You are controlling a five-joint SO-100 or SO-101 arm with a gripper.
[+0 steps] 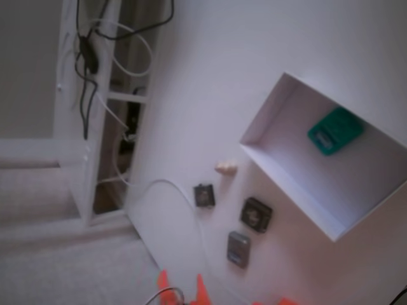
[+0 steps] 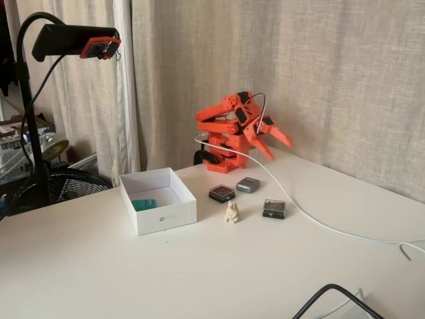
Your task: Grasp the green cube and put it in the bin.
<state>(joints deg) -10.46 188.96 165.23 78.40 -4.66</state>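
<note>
The green cube (image 1: 336, 130) lies inside the white bin (image 1: 299, 190), near its front wall; it also shows through the bin's open top (image 2: 144, 204). The bin (image 2: 166, 219) stands on the white table, left of the small items. My orange arm is folded back at the table's rear, and its gripper (image 2: 282, 152) hangs open in the air with nothing between the fingers, well away from the bin. Orange tips of the arm (image 1: 200, 287) poke in at the bottom edge of a fixed view.
Between arm and bin lie two dark square blocks (image 2: 222, 193) (image 2: 273, 209), a grey-blue block (image 2: 248, 184) and a small cream figurine (image 2: 232, 211). A white cable (image 2: 319, 222) runs across the table to the right. A camera stand (image 2: 30, 119) rises at the left.
</note>
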